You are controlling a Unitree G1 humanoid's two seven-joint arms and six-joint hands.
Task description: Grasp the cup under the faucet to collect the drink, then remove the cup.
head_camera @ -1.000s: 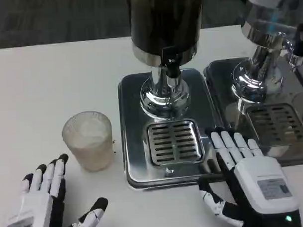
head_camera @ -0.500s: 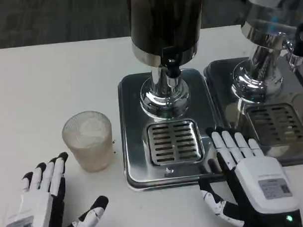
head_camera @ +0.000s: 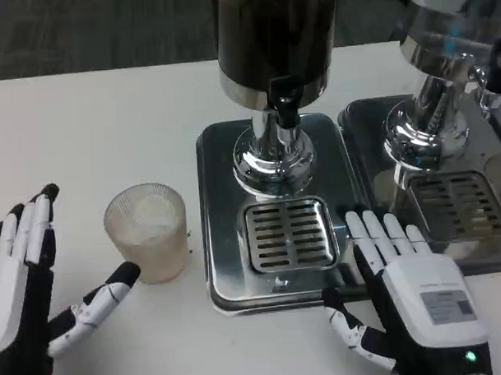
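Observation:
A frosted translucent cup [head_camera: 147, 232] stands upright on the white table, left of the dispenser's steel base [head_camera: 216, 197]. The black faucet [head_camera: 285, 104] hangs above the slotted drip grate [head_camera: 287, 234], and nothing stands on the grate. My left hand [head_camera: 32, 286] is open at the lower left, fingers spread, its thumb tip close to the cup's base. My right hand [head_camera: 406, 289] lies open at the lower right, its fingertips resting on the base's right edge beside the grate.
A second steel dispenser [head_camera: 444, 82] with its own drip tray [head_camera: 461, 205] stands at the right, close to my right hand. Bare white table [head_camera: 84, 127] stretches to the left and behind the cup.
My left hand has moved left and up, staying open, with its thumb now reaching toward the cup's base. My right hand and the cup have stayed nearly still.

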